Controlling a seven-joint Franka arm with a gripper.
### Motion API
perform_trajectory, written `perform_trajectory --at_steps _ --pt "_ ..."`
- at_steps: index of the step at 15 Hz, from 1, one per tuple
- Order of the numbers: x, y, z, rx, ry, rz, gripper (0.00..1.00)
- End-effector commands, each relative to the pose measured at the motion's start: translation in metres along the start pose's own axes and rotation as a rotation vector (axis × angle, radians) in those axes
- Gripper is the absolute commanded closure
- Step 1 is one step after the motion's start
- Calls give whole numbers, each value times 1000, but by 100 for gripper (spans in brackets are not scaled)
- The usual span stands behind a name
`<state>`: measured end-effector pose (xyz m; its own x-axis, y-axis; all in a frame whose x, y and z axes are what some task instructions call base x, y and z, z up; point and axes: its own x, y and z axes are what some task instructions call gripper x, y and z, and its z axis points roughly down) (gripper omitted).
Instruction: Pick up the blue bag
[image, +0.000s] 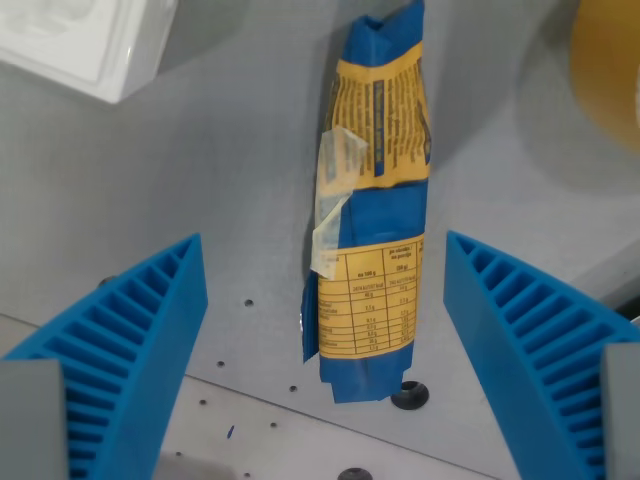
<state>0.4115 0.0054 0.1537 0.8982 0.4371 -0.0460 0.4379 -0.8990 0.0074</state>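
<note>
Wrist view. The gripper (325, 330) was spread wide, its two ribbed blue fingers (130, 340) standing at the lower corners of the frame, one at the wrist view's left and one at its right, holding nothing. The blue bag (372, 200) lay flat on the grey bench (200, 170) between them, nearer the right finger than the left but touching neither. Its long axis ran up and down the frame, roughly square to the line joining the fingers, so its narrow width faced the closing direction. Judged from that, a straight descent and squeeze should catch it across the short side. The bag's near end sat well below the fingertips in the frame; its far end reached the top edge. A strip of clear tape (335, 200) crossed the yellow printed label.

Surface: matte grey, dotted with small holes, and a black bolt head (409, 396) just beside the bag's near corner. A white plastic object (85, 40) lay at the upper left, well apart. A blurred yellow shape (608, 70) at the upper right could not be identified.
</note>
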Motion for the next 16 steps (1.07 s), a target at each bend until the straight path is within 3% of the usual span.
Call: perform_trajectory --at_steps 1,3,9,10,16 --pt "-16 -4 -7 -87 129 -37 0" --pt "-15 -4 -9 -85 126 -34 0" --pt "0 -2 19 -78 109 -28 0" --pt "-1 -3 24 -77 105 -27 100" --pt "-1 -3 24 -77 105 -27 100"
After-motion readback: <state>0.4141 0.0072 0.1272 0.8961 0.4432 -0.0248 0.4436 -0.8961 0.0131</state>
